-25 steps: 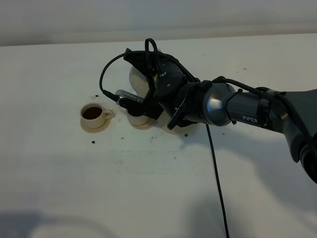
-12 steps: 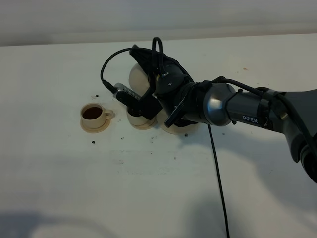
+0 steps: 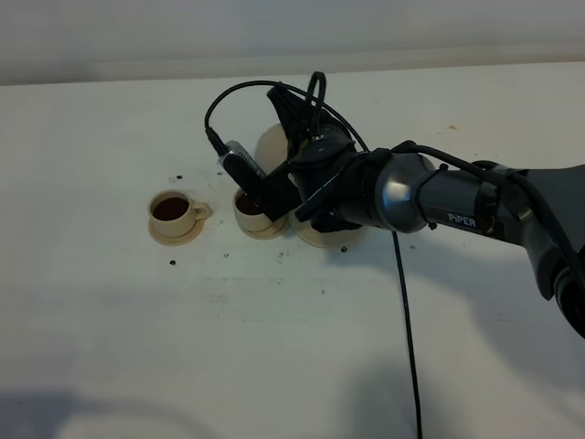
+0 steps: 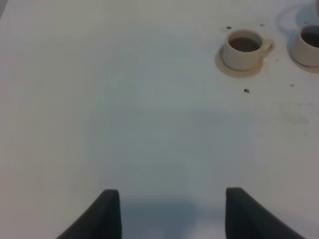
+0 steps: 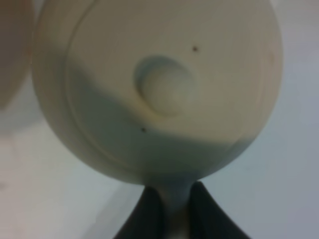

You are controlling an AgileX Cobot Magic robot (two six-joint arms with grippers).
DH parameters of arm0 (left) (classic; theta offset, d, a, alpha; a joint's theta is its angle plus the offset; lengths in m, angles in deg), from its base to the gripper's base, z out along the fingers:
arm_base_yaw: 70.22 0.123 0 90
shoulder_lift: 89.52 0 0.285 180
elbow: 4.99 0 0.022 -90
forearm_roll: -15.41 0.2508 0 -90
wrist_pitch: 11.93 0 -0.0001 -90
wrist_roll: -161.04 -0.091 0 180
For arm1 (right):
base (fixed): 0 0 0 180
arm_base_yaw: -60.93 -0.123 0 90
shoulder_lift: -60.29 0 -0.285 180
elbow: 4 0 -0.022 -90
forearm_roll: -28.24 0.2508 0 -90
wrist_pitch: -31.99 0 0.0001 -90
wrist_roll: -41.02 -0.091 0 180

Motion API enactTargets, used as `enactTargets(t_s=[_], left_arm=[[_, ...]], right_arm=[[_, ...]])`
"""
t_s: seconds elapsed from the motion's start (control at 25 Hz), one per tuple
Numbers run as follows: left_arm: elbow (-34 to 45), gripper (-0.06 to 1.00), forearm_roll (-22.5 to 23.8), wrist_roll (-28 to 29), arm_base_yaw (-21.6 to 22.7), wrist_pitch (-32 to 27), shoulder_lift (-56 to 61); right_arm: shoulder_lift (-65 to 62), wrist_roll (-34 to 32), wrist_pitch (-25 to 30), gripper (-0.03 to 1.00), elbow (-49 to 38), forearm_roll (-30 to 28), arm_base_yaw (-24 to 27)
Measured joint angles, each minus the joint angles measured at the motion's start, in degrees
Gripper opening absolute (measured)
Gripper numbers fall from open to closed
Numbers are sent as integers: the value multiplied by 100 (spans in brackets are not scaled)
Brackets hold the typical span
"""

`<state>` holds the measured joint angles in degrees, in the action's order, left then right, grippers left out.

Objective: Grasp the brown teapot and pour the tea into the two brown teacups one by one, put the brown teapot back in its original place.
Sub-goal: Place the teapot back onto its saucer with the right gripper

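My right gripper (image 3: 294, 151) reaches across and is shut on the loop handle of the brown teapot (image 3: 271, 143), held in the air above and behind the right teacup (image 3: 247, 207). In the right wrist view the teapot's lid and knob (image 5: 167, 92) fill the frame, with the gripper (image 5: 169, 204) pinching the handle. The left teacup (image 3: 172, 210) holds dark tea on its saucer; the right teacup also shows dark tea. The wide saucer (image 3: 313, 240) lies bare, partly under the arm. My left gripper (image 4: 169, 199) is open and empty over the table, both teacups (image 4: 242, 49) (image 4: 306, 45) far ahead.
The white table (image 3: 274, 347) carries a few dark specks near the cups. A black cable (image 3: 407, 347) hangs from the right arm across the table toward the front. The right arm's body (image 3: 457, 206) hides the area right of the wide saucer.
The right gripper has turned the teapot and moved it slightly down and to the right. The right teacup's dark tea is now partly uncovered. The left gripper has not moved.
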<state>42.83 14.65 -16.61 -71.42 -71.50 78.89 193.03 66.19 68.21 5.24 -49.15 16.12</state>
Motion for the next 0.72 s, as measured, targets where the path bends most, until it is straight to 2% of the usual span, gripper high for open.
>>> enactTargets(t_s=[0.28,0.4,0.56,0.72], left_arm=[[0,47,0,0,0,0,0],[0,47,0,0,0,0,0],[0,47,0,0,0,0,0],[0,47,0,0,0,0,0]], right_arm=[[-259,-24,338,12,0,984,0],[-561,-24,507,12,0,1624,-14],[-980,-24,926,12,0,2703,-63],[-1293,-29,1377,12,0,4153,-118]])
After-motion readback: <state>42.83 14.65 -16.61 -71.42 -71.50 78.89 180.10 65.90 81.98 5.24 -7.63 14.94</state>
